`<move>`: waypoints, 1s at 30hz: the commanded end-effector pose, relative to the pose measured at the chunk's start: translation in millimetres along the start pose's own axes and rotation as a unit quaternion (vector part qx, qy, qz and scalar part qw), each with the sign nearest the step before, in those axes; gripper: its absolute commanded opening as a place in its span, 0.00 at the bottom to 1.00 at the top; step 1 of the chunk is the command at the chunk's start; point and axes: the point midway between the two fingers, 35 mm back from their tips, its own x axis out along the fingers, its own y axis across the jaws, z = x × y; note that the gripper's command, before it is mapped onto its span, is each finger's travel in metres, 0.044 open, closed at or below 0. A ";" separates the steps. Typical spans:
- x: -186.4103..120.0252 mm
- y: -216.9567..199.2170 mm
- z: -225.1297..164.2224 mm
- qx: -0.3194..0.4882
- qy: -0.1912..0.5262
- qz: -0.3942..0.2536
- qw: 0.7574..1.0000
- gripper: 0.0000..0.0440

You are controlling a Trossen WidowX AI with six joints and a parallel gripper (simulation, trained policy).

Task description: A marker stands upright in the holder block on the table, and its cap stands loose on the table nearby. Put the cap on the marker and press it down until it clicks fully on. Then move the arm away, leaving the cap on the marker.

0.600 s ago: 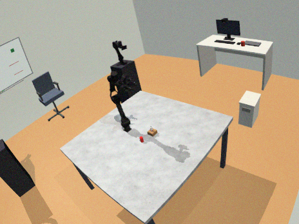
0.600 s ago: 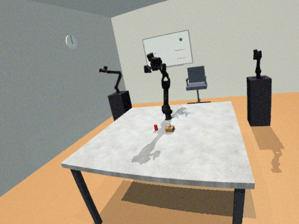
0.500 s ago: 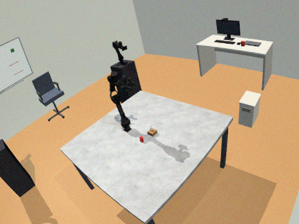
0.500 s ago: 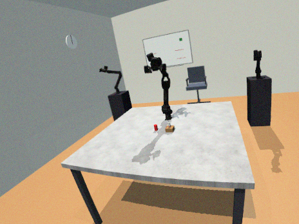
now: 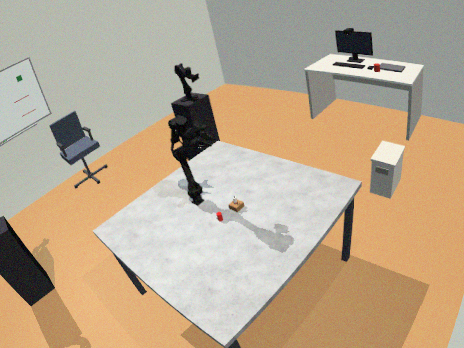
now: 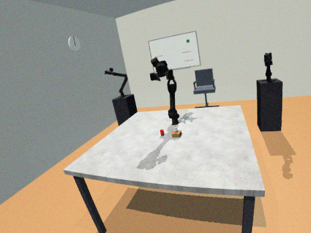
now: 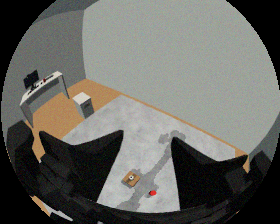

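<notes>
The holder block (image 5: 234, 208) (image 6: 176, 134) (image 7: 127, 181), small and brown, sits on the table. The marker (image 5: 235, 199) stands upright in it, its pale tip showing uncovered. The red cap (image 5: 219, 216) (image 6: 161, 132) (image 7: 153, 193) stands on the table a short way from the block, apart from it. My gripper (image 6: 153, 69) (image 7: 148, 137) is raised high above the table, well away from both. Its fingers are partly open with nothing between them. In the top view it blends into the dark pedestal behind it.
The arm's base stands on the table (image 5: 165, 256) (image 6: 208, 165) near the block. The arm's shadow falls across the table past the block and cap. Other arms on dark pedestals (image 6: 269, 104), a chair (image 5: 80, 148) and a white desk (image 5: 365, 71) stand off the table.
</notes>
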 end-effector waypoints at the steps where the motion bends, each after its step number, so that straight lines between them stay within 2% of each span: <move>1: 5.9 -1.4 -8.1 0.006 0.020 0.007 1.000 0.59; 30: 42.7 -27.4 -45.4 0.014 0.110 0.020 0.994 0.72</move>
